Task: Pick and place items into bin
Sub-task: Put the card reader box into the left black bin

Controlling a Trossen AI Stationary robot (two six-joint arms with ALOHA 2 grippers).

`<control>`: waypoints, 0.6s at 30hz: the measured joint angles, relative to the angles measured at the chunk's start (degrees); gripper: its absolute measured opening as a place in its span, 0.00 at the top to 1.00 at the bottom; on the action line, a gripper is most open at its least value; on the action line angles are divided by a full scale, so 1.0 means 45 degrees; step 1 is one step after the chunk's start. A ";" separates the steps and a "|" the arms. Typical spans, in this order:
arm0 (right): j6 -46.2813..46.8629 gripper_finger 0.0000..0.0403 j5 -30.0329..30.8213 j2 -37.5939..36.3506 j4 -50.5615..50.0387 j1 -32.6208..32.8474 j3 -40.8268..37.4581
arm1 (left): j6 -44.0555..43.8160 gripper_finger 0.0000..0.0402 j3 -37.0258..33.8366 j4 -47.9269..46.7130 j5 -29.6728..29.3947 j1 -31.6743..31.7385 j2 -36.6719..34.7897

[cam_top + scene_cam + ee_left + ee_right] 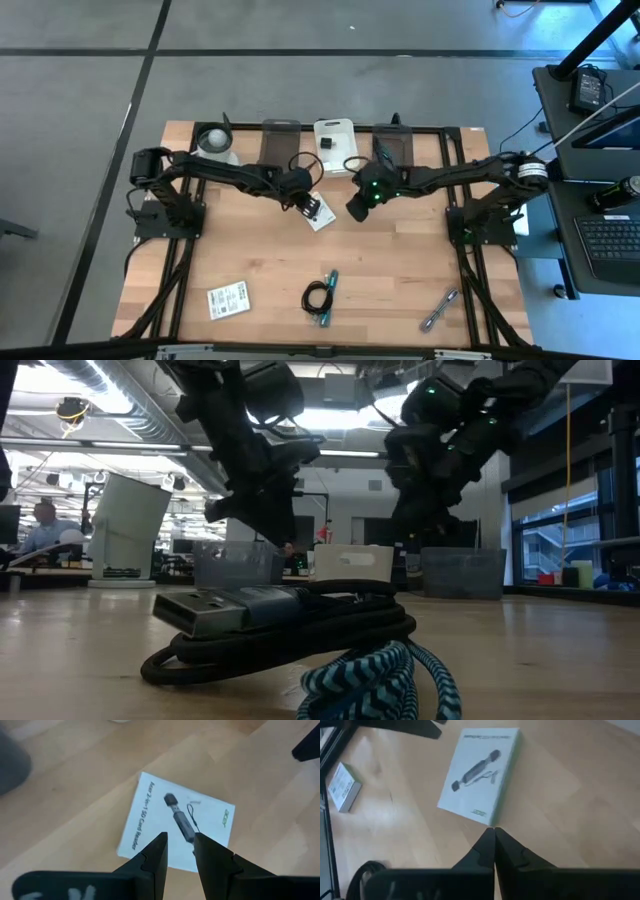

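Table (400,270) of pale wood, plain and smooth; grey bins along the upper edge of the high view, one (281,140) left of centre, one (393,143) right of centre, a white tray (333,135) with a small black cube (327,144) between them; white cup (212,143) at upper left.

Left gripper (303,200) just left of centre, above a flat white card packet (320,213) printed with a slim black stick and a cord; fingers (152,865) parted, a narrow gap between them, gripping nothing, pointed down at the packet's near edge (176,827); probably lined up so for a pinch on that thin edge, as a flat card gives no other hold.

Right gripper (362,203) just right of centre, jaws clenched tight together on nothing; tips (493,851) near the packet's corner (479,775), perhaps placed there to nudge or brace the card.

Lower in the high view, well apart: a second white printed packet (228,299) at lower left; a black coiled cable (318,296), glossy and round, beside a teal braided cord (329,290); a slim silver piece (439,309) at lower right; none of these in a bin yet.
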 joint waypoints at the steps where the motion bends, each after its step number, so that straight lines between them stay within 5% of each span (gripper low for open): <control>1: 0.0025 0.99 0.0002 0.0267 -0.0108 0.0095 0.0287 | 0.0004 0.77 0.0000 -0.0014 -0.0043 -0.0087 0.0005; 11: 0.0321 1.00 0.0719 0.2786 -0.4074 0.0528 0.3476 | -0.0261 0.77 0.0000 -0.0709 -0.1110 -0.1568 0.0005; 18: 0.1278 0.94 0.0862 0.3293 -0.4016 0.0256 0.3651 | -0.0475 0.77 0.0005 -0.0536 -0.2224 -0.2423 0.0106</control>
